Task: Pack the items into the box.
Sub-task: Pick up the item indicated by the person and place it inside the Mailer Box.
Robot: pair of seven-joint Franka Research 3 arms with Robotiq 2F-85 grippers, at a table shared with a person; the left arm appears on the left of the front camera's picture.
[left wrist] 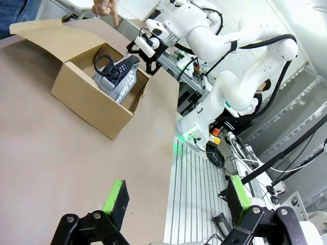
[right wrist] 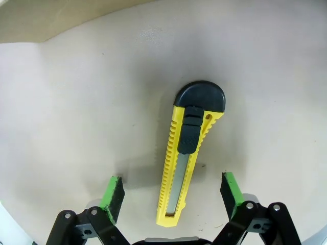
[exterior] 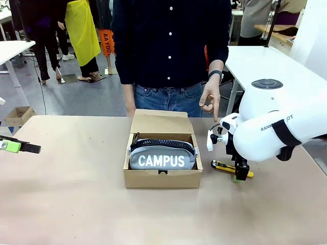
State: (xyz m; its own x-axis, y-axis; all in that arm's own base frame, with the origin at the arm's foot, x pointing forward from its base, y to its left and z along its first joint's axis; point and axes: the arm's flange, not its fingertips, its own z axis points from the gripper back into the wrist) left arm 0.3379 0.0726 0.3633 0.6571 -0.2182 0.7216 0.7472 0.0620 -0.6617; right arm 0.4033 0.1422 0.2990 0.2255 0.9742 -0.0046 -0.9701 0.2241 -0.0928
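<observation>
The brown cardboard box [exterior: 162, 179] stands in the middle of the table with its lid flap open toward the person. Inside lies the grey-blue "CAMPUS" pouch [exterior: 162, 159], also seen in the box [left wrist: 89, 99] as the pouch [left wrist: 118, 84] in the left wrist view. A yellow-and-black utility knife [exterior: 220, 166] lies flat on the table right of the box. My right gripper [exterior: 238, 176] is down over it. In the right wrist view the knife [right wrist: 186, 153] lies between the green fingers [right wrist: 115, 194], apart from both; the right gripper [right wrist: 171, 178] is open. My left gripper [exterior: 15, 147] [left wrist: 177, 181] is open at the table's left edge.
A person stands at the far side, one hand [exterior: 210, 99] pointing a finger down toward the table behind the knife. A small cardboard box [exterior: 18, 115] sits on the floor at far left. Bare tabletop [exterior: 76, 204] lies in front of and left of the box.
</observation>
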